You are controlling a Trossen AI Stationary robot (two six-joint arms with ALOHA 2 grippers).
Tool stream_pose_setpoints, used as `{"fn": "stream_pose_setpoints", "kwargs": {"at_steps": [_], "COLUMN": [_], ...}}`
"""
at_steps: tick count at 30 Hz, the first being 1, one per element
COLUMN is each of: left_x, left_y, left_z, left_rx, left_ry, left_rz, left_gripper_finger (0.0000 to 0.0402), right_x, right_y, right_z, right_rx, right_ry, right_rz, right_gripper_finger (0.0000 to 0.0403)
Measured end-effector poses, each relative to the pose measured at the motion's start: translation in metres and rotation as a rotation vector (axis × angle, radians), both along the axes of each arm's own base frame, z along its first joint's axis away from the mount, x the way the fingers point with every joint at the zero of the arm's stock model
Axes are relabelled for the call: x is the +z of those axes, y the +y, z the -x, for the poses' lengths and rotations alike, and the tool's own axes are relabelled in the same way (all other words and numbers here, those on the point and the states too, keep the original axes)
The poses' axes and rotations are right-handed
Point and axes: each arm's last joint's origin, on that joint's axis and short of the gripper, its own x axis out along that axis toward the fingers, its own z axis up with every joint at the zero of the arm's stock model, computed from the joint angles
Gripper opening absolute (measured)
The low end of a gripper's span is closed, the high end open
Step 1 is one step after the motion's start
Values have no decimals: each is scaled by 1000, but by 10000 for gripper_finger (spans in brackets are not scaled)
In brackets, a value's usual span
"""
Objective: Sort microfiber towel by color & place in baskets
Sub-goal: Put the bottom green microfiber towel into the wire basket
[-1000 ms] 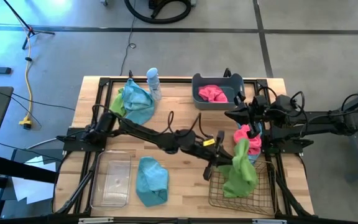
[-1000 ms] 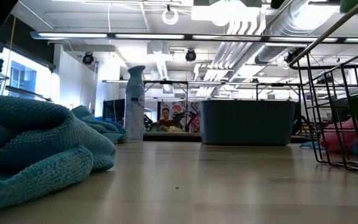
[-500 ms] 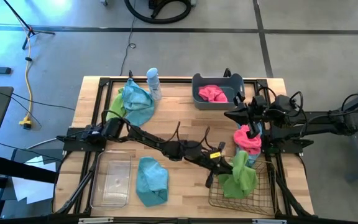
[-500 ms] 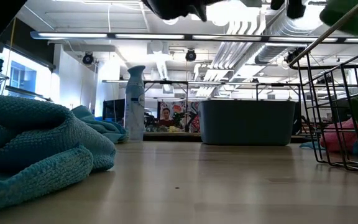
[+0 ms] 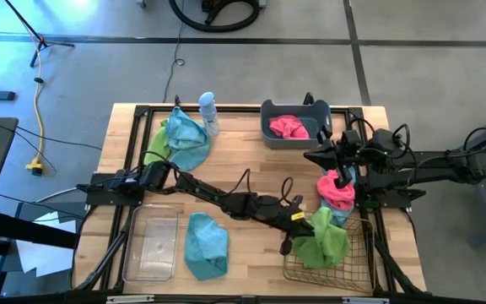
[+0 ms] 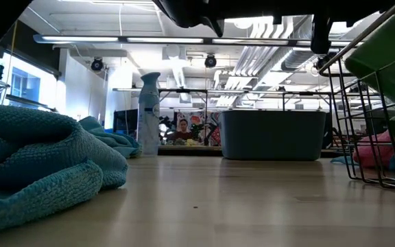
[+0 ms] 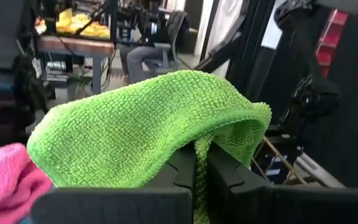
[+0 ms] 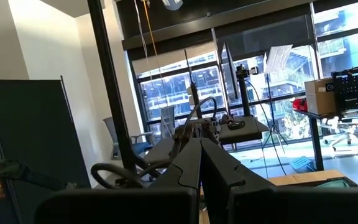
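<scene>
My left gripper [image 5: 305,226] reaches across the table and is shut on a lime green towel [image 5: 326,238] over the dark wire-mesh basket [image 5: 344,268]. The low view shows green cloth [image 6: 389,41] at the basket's rim [image 6: 362,42]. My right gripper [image 5: 312,155] waits shut beside the grey-blue tub [image 5: 270,135], which holds a pink towel [image 5: 287,127]. Another pink towel [image 5: 336,189] lies on teal cloth by the table's right edge. A teal towel [image 5: 205,245] lies beside the clear bin [image 5: 133,245]. Teal and green towels [image 5: 182,138] are piled at the far left. My left gripper pinches a bunched fold of the lime green towel [image 7: 199,144] between its two fingers [image 7: 180,167]. The cloth drapes over and past the fingertips. The fingers come from the table's left, nearly level. The towel's lower part sags into the wire-mesh basket.
A small spray bottle with a blue top [image 5: 207,113] stands at the far edge next to the towel pile. Black frame rails [image 5: 142,108] run along the table's edges. Bare wood shows in the table's middle [image 5: 243,160].
My left gripper has moved toward the near right and come down over the wire-mesh basket, still shut on the green towel. The towel hung long below the gripper before; now it is bunched lower, with its lower part settled into the basket.
</scene>
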Motion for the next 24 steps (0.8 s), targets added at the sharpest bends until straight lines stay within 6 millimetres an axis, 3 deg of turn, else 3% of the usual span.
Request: {"fn": "stream_pose_setpoints", "kwargs": {"at_steps": [6,14,20,24], "left_x": [-2,-7,4,18], "left_y": [-1,-1,2,8], "left_z": [0,4,6,9], "left_rx": [41,23,7,-1], "left_ry": [22,146,159,160], "left_rz": [-10,23,40,36], "left_gripper_finger": [37,138,204,225], "right_x": [0,-1,-1,0], "right_y": [0,0,0,0], "right_z": [0,0,0,0], "right_rx": [1,0,-2,-2], "right_ry": [2,6,12,4], "right_rz": [-3,-3,-4,-3], "right_gripper_finger": [0,0,0,0]}}
